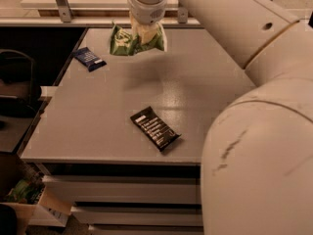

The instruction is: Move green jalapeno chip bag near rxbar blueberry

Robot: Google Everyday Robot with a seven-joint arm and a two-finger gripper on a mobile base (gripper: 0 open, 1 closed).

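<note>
The gripper (145, 28) is clutching the green jalapeno chip bag (125, 42) above the table (205, 97); the rxbar blueberry (89, 58) is lying nearby, leftward.

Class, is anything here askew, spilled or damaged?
Nothing spilled. The green jalapeno chip bag hangs crumpled and tilted from the gripper above the far end of the table; the black bar lies diagonally near the front edge.

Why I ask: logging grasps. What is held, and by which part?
The end effector, above the table, holds the green jalapeno chip bag by its upper edge.
</note>
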